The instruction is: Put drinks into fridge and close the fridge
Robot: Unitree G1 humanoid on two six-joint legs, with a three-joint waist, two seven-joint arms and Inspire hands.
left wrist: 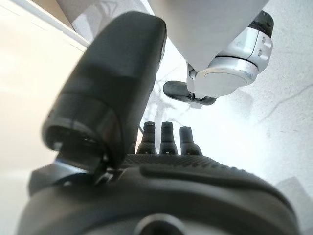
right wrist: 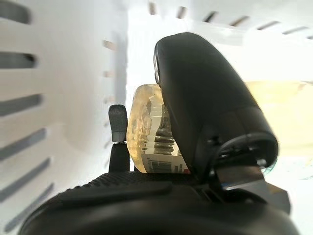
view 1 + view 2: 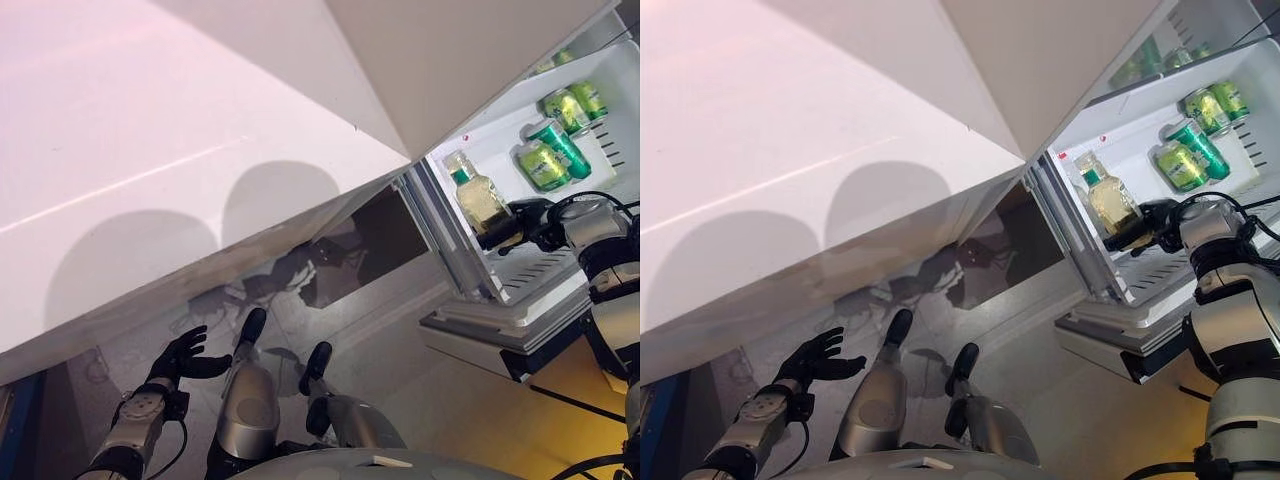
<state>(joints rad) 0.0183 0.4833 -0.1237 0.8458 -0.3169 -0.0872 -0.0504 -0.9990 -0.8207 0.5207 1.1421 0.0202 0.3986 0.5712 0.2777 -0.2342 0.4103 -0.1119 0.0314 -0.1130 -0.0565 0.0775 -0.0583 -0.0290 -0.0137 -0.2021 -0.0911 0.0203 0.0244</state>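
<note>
A clear bottle of pale yellow drink with a green band round its neck stands tilted at the front of the open fridge's white interior. My right hand is curled round its lower half. In the right wrist view the thumb lies across the bottle, and the fingers show through it from behind. Two green cans lie deeper on the same shelf, and further cans sit behind them. My left hand hangs low at the left, fingers spread and holding nothing.
A slotted white shelf lies under the bottle, and a white ledge juts out below the fridge opening. A large white panel fills the upper left. Pale marbled floor shows beneath it.
</note>
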